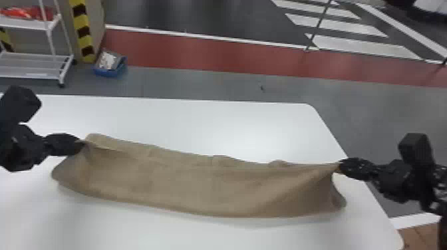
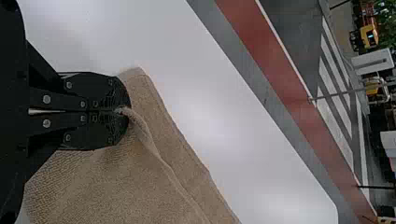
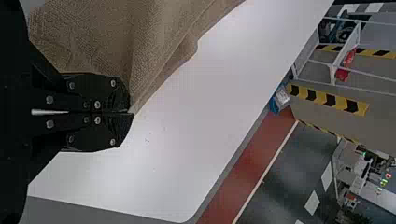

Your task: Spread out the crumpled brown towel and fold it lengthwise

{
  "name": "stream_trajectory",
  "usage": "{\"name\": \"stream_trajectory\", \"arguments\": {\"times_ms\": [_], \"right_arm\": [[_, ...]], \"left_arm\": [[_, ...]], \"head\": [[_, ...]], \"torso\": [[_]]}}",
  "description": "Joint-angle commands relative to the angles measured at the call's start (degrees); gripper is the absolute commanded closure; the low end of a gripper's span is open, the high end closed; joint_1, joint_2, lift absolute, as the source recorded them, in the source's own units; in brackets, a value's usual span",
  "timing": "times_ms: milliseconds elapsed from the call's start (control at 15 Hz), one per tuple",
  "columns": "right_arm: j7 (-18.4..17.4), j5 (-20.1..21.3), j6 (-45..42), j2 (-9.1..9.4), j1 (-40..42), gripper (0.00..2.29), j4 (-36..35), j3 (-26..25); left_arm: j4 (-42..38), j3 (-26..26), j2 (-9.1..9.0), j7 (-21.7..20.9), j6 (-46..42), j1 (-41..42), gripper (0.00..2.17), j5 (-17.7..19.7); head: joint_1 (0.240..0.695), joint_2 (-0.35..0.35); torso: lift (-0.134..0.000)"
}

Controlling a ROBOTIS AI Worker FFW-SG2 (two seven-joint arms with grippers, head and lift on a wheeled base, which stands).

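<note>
At nine o'clock my left gripper pinches the brown towel; between three and four, my right gripper pinches it too (slightly creased cloth, this).

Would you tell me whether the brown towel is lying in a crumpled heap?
No, the brown towel is stretched out between the left gripper and the right gripper.

The robot's left arm and right arm are black, each with a box-shaped black block. Both left gripper and right gripper have flat black fingers with round silvery screws and textured tips.
</note>
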Motion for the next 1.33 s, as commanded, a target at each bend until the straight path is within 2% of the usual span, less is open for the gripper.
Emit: {"name": "stream_trajectory", "arguments": {"times_ms": [0, 467, 800, 1267], "right_arm": [[0.0, 0.7, 0.8, 0.10, -1.3, 1.21, 1.0, 0.0], [0.7, 1.0, 0.8, -0.43, -3.0, 1.21, 3.0, -2.3], [0.6, 4.3, 1.5, -0.60, -6.9, 1.21, 7.6, -0.4], [0.6, 6.7, 1.7, -0.43, -9.1, 1.21, 10.4, 2.8]], "left_arm": [[2.9, -0.9, 0.47, 0.0, 0.0, -2.7, 1.62, -0.2], [3.5, 0.7, 3.02, 0.0, 0.2, -4.4, 1.62, 0.9], [7.2, -2.5, 1.70, 0.7, 0.4, -7.5, 1.62, 0.1], [11.0, -5.4, 1.52, 1.7, 1.6, -9.8, 1.62, -1.2]], "head": [[0.695, -0.271], [0.695, -0.258], [0.695, -0.270], [0.695, -0.280]], "torso": [[-0.124], [-0.124], [-0.124], [-0.124]]}}
